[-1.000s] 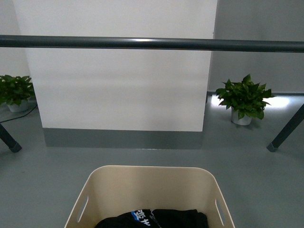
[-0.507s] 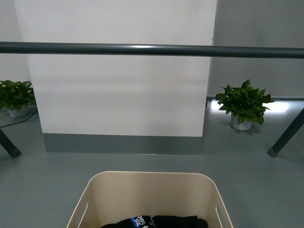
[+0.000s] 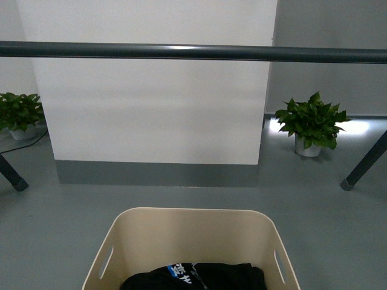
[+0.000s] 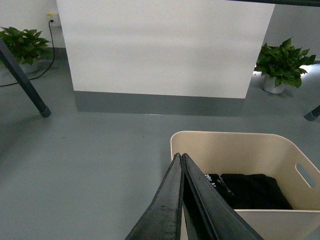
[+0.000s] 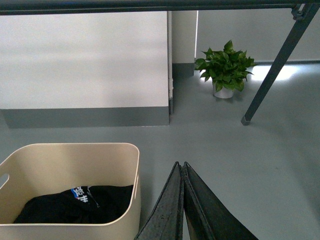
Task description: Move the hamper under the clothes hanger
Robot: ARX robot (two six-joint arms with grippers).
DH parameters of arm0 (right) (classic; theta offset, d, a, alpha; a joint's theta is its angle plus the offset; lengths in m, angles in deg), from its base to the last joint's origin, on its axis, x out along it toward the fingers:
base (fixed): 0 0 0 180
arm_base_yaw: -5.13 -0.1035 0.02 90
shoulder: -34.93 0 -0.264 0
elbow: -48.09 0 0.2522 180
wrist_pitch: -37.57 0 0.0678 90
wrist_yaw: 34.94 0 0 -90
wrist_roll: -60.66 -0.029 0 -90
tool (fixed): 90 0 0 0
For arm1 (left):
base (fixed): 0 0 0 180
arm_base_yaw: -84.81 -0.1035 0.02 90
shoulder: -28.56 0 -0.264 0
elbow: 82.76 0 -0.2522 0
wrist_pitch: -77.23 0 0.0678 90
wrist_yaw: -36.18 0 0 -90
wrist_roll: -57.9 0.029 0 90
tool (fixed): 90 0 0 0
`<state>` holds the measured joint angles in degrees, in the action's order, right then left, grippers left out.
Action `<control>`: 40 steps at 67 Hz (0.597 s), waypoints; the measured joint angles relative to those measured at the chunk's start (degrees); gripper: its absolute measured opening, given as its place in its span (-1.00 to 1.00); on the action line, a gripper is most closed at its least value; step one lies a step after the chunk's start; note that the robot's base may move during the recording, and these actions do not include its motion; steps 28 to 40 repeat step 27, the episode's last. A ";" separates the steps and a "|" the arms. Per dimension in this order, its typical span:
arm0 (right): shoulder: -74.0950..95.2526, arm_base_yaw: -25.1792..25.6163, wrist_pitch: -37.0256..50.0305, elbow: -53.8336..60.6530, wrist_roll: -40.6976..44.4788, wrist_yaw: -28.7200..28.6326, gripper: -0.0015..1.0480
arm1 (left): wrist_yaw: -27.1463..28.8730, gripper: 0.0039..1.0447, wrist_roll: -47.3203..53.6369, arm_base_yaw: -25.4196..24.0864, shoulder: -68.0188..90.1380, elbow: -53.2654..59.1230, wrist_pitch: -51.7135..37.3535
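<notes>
The beige hamper (image 3: pixel 191 229) stands on the grey floor at the bottom centre of the front view, with a dark garment (image 3: pixel 193 277) inside. It also shows in the left wrist view (image 4: pixel 240 147) and the right wrist view (image 5: pixel 65 162). The clothes hanger's dark grey bar (image 3: pixel 193 52) runs across the top, with angled legs at left (image 3: pixel 12 174) and right (image 3: pixel 366 162). My left gripper (image 4: pixel 181 156) is shut and empty, at the hamper's left side by its rim. My right gripper (image 5: pixel 181 164) is shut and empty, just right of the hamper.
A white wall panel with a grey base (image 3: pixel 156 174) stands beyond the bar. Potted plants sit at the left (image 3: pixel 19 115) and right (image 3: pixel 311 124). A cable (image 4: pixel 47 47) runs along the floor at the left. Grey floor surrounds the hamper.
The view dropped a little and came back. The hamper and the bar now sit about where they were a second ago.
</notes>
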<state>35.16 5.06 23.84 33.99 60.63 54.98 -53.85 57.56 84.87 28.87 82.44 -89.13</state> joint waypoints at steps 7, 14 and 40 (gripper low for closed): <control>0.00 0.00 0.00 0.00 0.04 0.00 -0.82 | 0.00 -0.74 0.00 0.00 -0.02 0.00 0.00; 0.00 0.00 0.00 0.00 0.04 0.00 -0.49 | 0.00 -0.40 0.00 0.00 -0.02 0.00 0.00; 0.00 0.00 0.00 0.00 0.04 0.00 0.15 | 0.00 0.25 0.00 0.00 -0.04 0.00 0.00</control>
